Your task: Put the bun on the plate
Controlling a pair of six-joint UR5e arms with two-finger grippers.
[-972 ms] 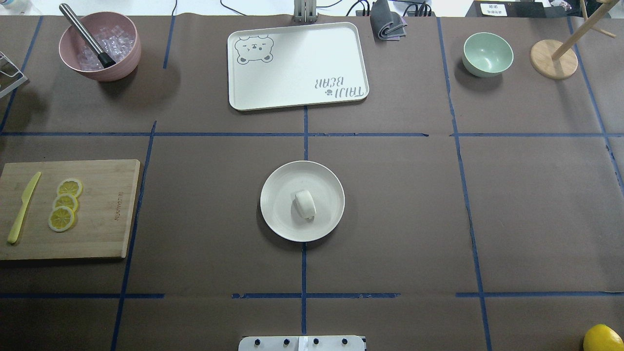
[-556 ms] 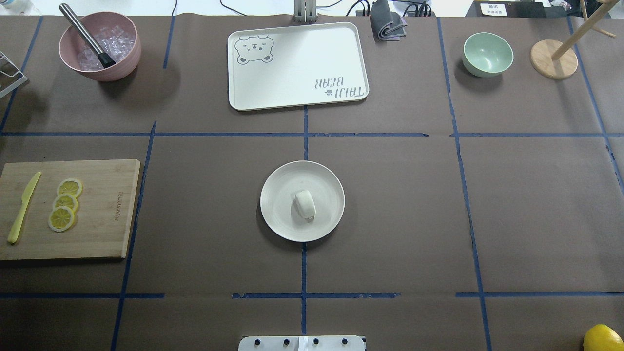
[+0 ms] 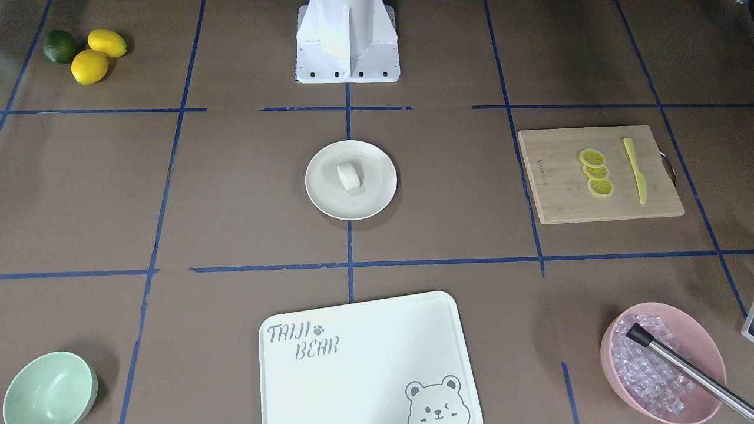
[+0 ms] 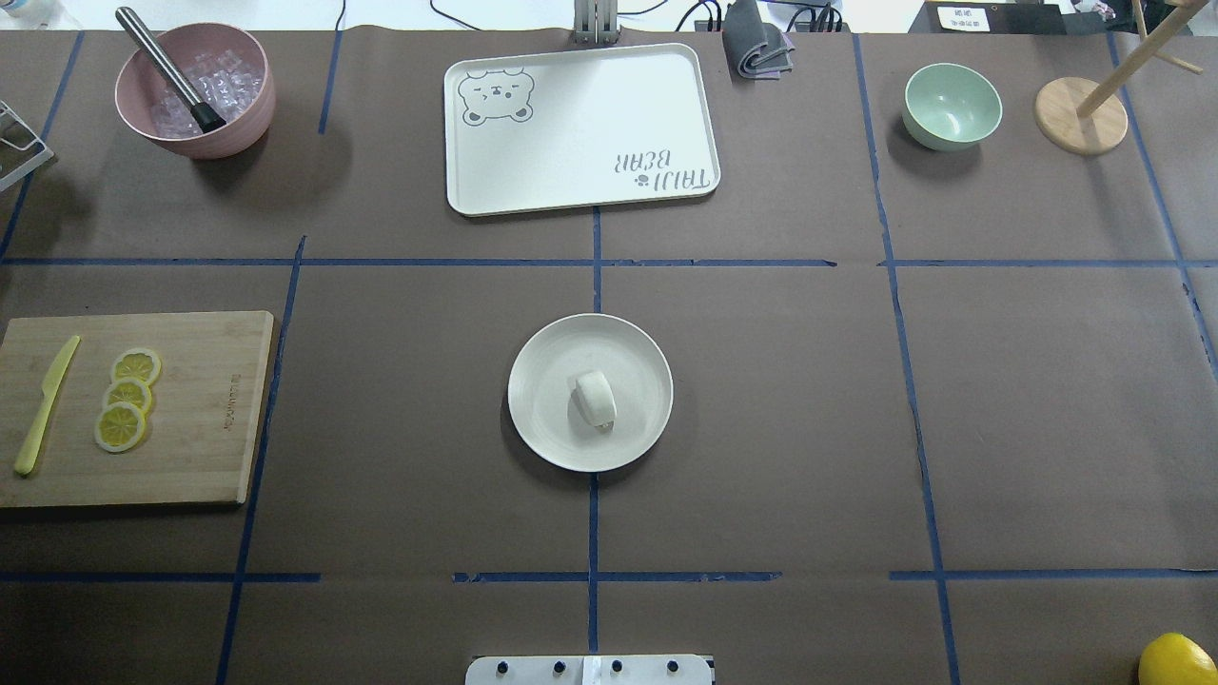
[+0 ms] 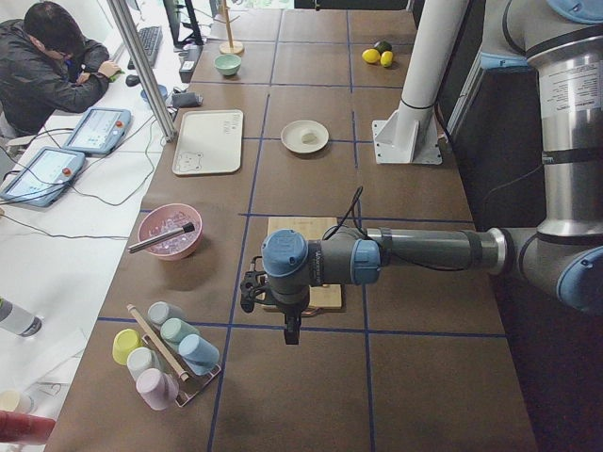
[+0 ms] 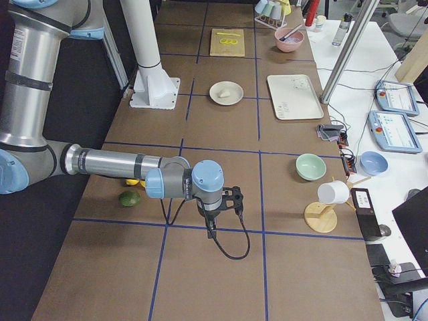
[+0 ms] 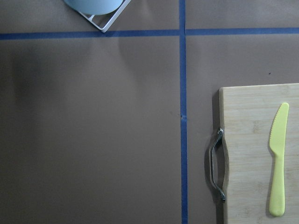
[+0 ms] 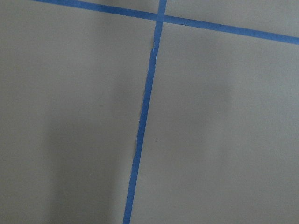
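Though the bun [image 4: 596, 398] lies on the plate [image 4: 542, 419], centred on my brown-papered bench [image 4: 780, 400] with a tray [image 4: 580, 133] beyond the plate, neither the left end effector [image 5: 249, 297] nor the right end effector [image 6: 235, 202] grips.

The surface [image 4: 809, 400] wore matt brown paper, crossed with smooth blue tape [image 4: 593, 533]. The plate [image 4: 533, 428] looked matt cream, the bun [image 4: 596, 397] smooth, dull white. The cutting board [image 4: 190, 409] was grained wood with a shiny metal handle [image 7: 216, 164]; the tray [image 4: 590, 124] had a faint sheen.
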